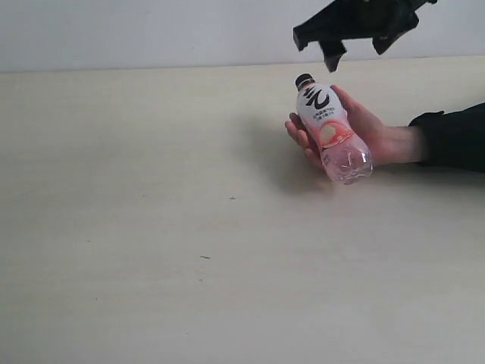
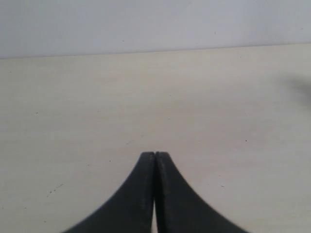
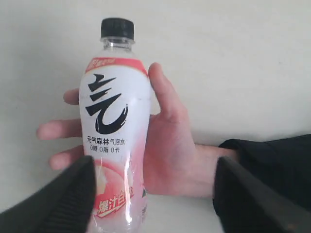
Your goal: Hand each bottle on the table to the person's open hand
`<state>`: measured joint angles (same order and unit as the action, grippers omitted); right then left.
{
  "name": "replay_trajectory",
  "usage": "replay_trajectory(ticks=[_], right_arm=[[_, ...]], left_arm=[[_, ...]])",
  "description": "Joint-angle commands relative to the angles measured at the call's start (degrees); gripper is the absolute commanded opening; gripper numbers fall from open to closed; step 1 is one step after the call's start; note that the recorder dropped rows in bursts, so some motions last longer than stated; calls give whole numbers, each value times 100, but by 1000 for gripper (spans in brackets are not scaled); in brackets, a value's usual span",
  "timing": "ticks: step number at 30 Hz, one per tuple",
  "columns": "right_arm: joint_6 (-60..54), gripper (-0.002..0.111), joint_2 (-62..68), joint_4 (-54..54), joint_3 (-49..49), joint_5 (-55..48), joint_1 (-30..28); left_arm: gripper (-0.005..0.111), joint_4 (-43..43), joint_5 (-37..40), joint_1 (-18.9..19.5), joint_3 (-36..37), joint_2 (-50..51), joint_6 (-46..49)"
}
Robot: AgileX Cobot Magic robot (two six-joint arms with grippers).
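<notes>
The pink-and-white bottle (image 1: 331,129) (image 3: 115,131) with a black cap lies across the person's open hand (image 1: 364,129) (image 3: 170,145), which is held palm up above the table (image 1: 151,227) at the right. A black sleeve (image 1: 455,136) covers the wrist. My right gripper (image 1: 355,47) (image 3: 153,189) hovers above the bottle, open, its fingers (image 3: 63,199) apart and not touching it. My left gripper (image 2: 155,155) is shut and empty over bare table (image 2: 146,97). The other three bottles are out of view.
A pale wall (image 1: 151,30) runs along the table's far edge. A few tiny dark specks (image 1: 232,198) mark the tabletop.
</notes>
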<state>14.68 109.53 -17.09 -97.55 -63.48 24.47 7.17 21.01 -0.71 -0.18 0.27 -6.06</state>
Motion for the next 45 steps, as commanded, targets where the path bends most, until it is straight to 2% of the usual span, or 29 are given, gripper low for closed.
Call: replay_trajectory(ticks=[1,3,4,9,16,20,25,45], right_arm=[[-50,23,-577,249,-21,-12,-16],[-13,3,-806,357,32,13,-16],[9,0,-934,358,99,35,-16],[9,0,-1636,610,948,615,-16],[34,0,-2614,767,3078,2088,-16],[34,0,-2841,767,3666,2081,-16],[95,0,-2856,835,3828,1772,-16],[140,0,-2856,835,3828,1816,-16]], left_arm=[[3,5,-29,11,18,-27,-14],[3,5,-29,11,18,-27,-14],[3,5,-29,11,18,-27,-14],[3,5,-29,11,18,-27,-14],[3,5,-29,11,18,-27,-14],[3,5,-29,11,18,-27,-14],[3,5,-29,11,18,-27,-14],[3,5,-29,11,18,-27,-14]])
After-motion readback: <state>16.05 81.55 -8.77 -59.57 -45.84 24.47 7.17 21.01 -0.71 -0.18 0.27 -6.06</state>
